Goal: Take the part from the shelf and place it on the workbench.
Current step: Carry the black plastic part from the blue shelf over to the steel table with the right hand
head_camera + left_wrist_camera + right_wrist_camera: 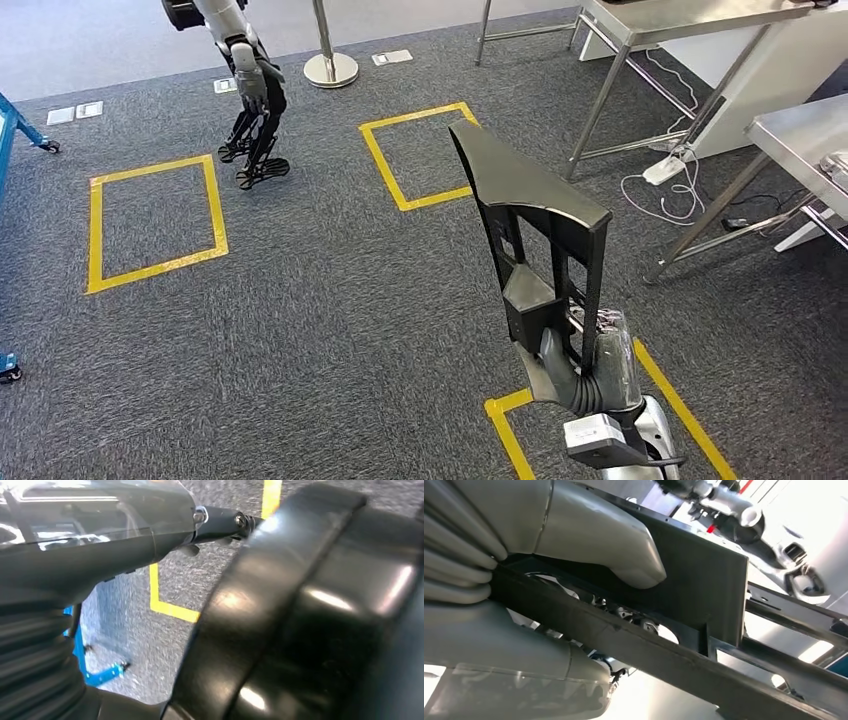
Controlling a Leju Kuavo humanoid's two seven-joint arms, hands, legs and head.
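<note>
We've got the black plastic part, a ribbed angular bracket, gripped upright in our right hand over grey carpet. Looks like the carry step; next we need to reach the steel workbench. Left hand hangs, can't tell its state.

The right hand grips the tall black part upright, and that part blocks the middle of the forward view. Ahead on the right, the steel workbench stands on slanted legs, with a white cable and a power strip lying on the floor under it. Open grey carpet spreads to the left, up to the metal post. The left hand hangs over the carpet, well apart from the bench
</note>
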